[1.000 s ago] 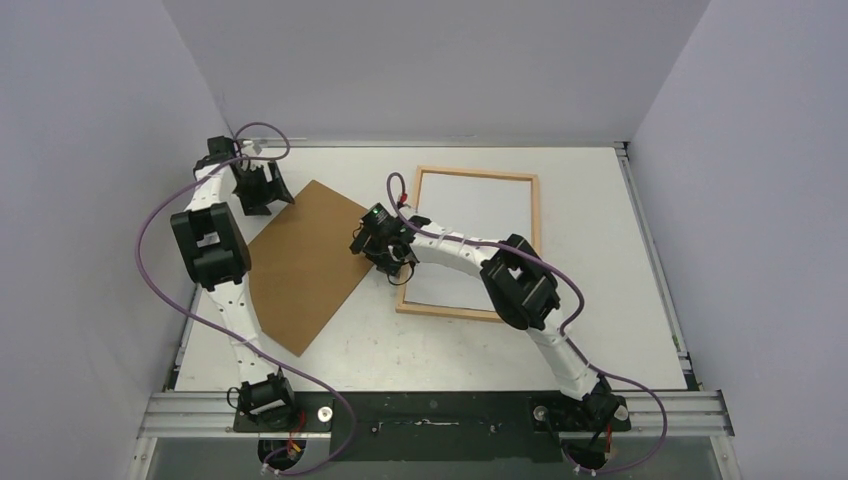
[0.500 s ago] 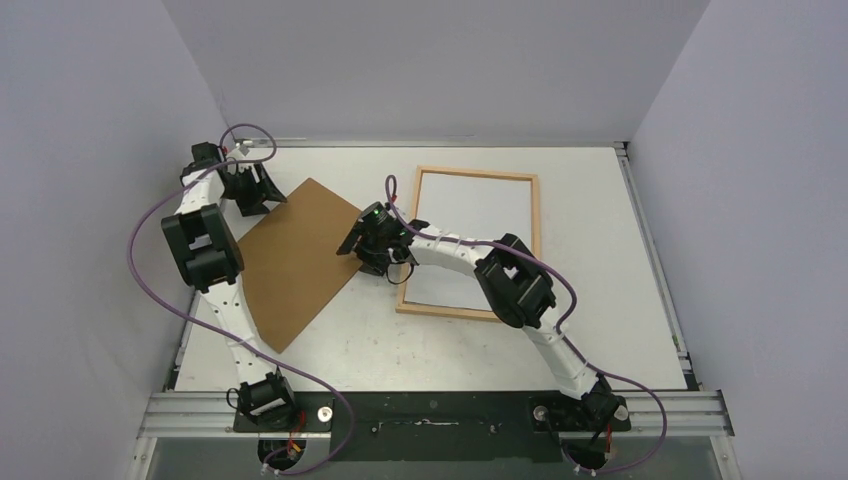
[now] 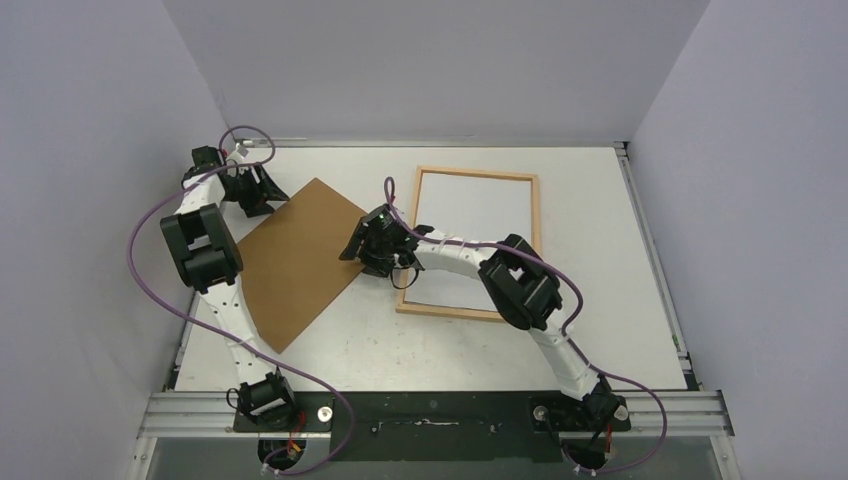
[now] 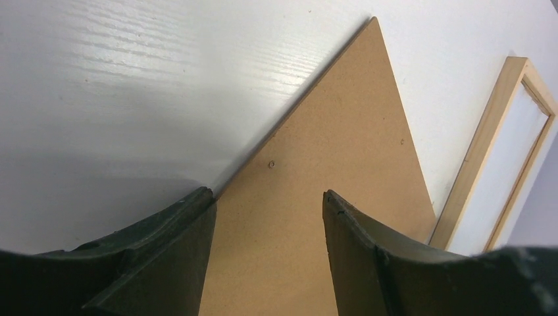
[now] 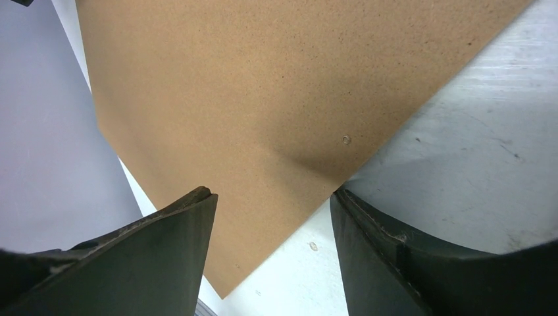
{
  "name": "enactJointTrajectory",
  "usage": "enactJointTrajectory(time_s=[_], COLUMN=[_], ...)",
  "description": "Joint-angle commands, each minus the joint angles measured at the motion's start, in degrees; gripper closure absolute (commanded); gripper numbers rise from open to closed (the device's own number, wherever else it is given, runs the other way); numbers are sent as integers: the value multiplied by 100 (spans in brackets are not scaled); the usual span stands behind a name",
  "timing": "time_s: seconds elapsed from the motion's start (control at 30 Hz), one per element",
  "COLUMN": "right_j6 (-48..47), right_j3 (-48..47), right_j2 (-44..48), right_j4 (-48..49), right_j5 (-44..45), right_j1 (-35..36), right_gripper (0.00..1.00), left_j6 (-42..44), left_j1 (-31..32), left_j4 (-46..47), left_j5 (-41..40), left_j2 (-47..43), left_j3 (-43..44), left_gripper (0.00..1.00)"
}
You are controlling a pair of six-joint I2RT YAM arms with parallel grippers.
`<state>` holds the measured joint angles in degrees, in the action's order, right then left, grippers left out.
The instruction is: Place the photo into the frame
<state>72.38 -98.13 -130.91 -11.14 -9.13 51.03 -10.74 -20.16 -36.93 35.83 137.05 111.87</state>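
**White tabletop: board lies between two spread grippers**

White table (image 3: 610, 300) stretches wide to the right of the frame (image 3: 537, 235), which lies flat at far centre-right. The brown backing board (image 3: 295, 265) lies diagonally, its right corner just beside the frame's left bar. The left gripper (image 4: 266, 197) straddles the board's far-left edge, jaws apart and gripping nothing. The right gripper (image 5: 273, 194) hangs likewise over the board's right corner.
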Motion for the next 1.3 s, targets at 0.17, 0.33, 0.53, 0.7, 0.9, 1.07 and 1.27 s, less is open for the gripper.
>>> enactJointTrajectory(time_s=[0.17, 0.33, 0.53, 0.7, 0.9, 1.07, 1.27], right_j6=[-228, -318, -234, -314, -210, -179, 52], right_j3=[335, 310, 655, 1017, 1392, 1637, 2113], right_j2=[1004, 1138, 1401, 1761, 1976, 2175, 2410], right_j4=[1562, 1568, 1577, 1311, 1048, 619, 322], right_j5=[385, 447, 619, 1088, 1409, 1674, 2009], right_j1=[-123, -157, -239, -339, -475, -544, -616], right_gripper=[36, 37, 37, 37, 38, 38, 41], left_j6=[-467, -667, -956, -1361, -1530, -1457, -1466], left_j1=[188, 188, 247, 323, 644, 848, 1048], left_j4=[-816, -491, -107, 512, 784, 746, 784], left_j5=[687, 754, 1018, 1451, 1658, 1614, 1650], left_j2=[-452, -621, -732, -845, -818, -747, -669], left_j3=[-131, -363, -781, -1245, -1528, -1654, -1669], left_gripper=[45, 45, 46, 46, 46, 46, 46])
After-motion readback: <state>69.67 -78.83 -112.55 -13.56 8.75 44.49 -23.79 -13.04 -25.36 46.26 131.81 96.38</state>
